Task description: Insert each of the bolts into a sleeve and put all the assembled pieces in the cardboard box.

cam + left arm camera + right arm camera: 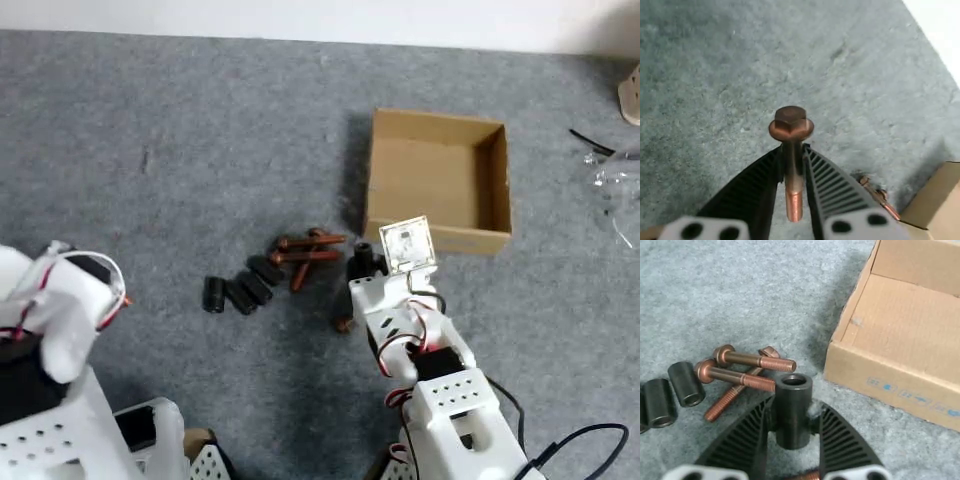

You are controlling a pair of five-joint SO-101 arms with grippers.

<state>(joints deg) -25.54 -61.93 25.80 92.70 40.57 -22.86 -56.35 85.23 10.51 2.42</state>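
The copper hex-head bolt (791, 125) is clamped by its shank between the left gripper's (793, 160) ribbed jaws over grey carpet (715, 60). The right gripper (794, 412) pinches a black cylindrical sleeve (793, 390), bore up, near the open cardboard box (910, 325). Three loose copper bolts (742, 367) lie crossed beside it, with seemingly four more black sleeves (240, 290) just beyond.

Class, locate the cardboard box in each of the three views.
High view: cardboard box right of centre, up-right of the loose bolts.
Left wrist view: its corner, next to those bolts.
Right wrist view: box behind the held sleeve, beside the bolts.
Shared landmark: the loose bolts.
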